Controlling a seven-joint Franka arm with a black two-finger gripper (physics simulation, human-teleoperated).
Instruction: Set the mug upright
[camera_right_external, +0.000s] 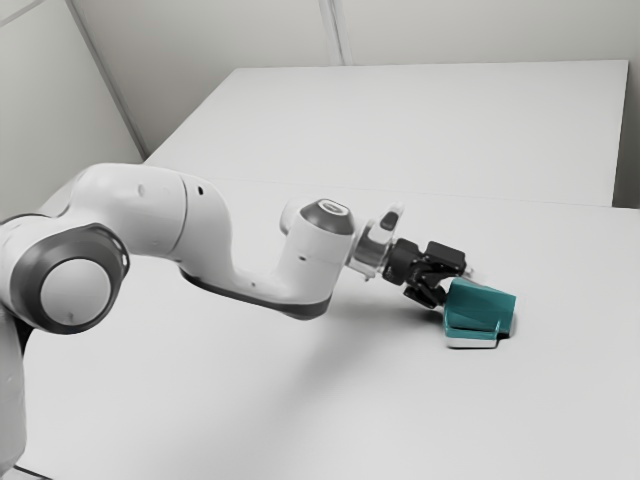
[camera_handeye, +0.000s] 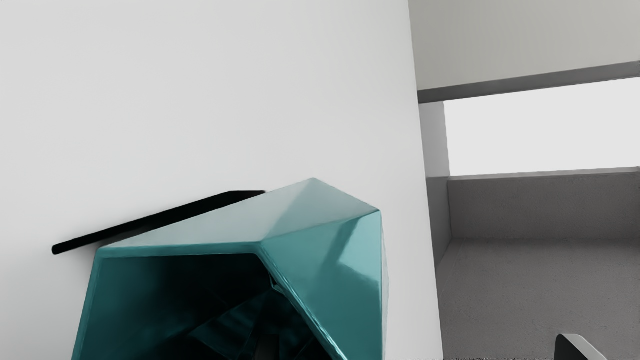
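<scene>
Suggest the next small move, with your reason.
I would probably close the hand on the wall of the mug: it lies on its side, mouth toward the hand, and the open fingers straddle that wall, one seemingly inside the mouth, one outside.

From here, the mug (camera_right_external: 480, 306) lies on the table (camera_right_external: 300, 410) at four o'clock from the gripper (camera_right_external: 452, 280), the arm (camera_right_external: 130, 205) toward nine.

No text, brands, numbers or signs can be read, as far as the views allow.
</scene>
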